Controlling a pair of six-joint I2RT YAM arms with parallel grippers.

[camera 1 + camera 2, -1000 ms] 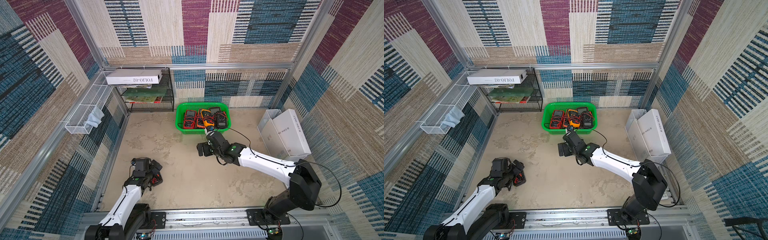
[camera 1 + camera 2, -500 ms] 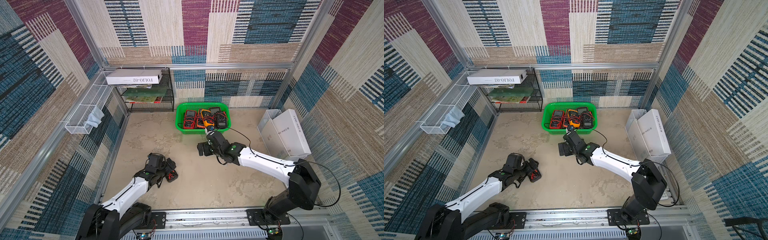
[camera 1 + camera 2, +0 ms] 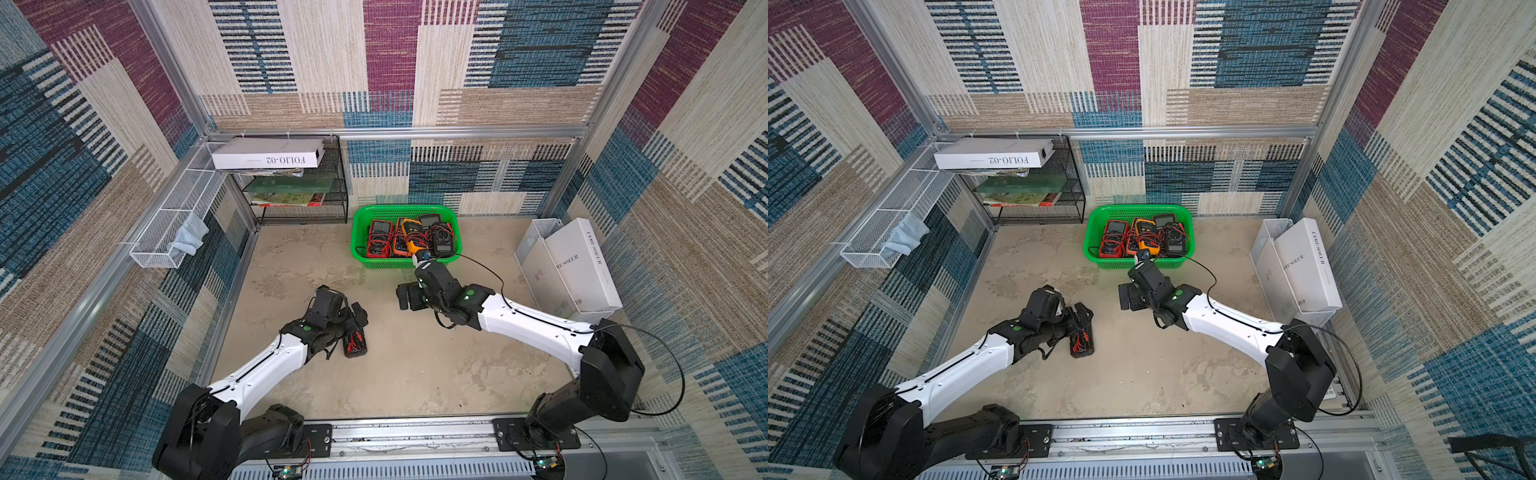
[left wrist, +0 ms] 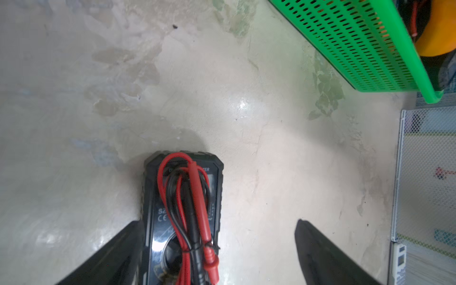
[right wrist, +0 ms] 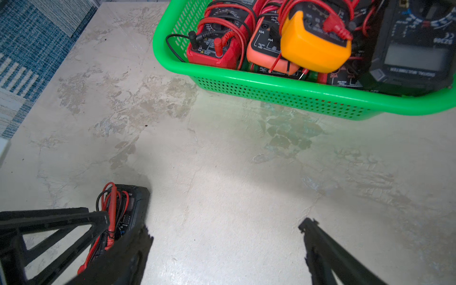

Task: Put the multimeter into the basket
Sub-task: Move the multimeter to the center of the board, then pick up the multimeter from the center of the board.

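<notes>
Hovering over: black multimeter [image 4: 182, 217], flat on the table [image 4: 271, 148], red and black leads [image 4: 195, 197] bundled on top, below the wide-spread fingers of my left pincer [image 4: 219, 222], nearer one, not clamped. Green basket [image 4: 370, 49] well apart. Legible: "CE" on the meter casing; "FOLIO-02" on white box [image 3: 268, 153].
</notes>
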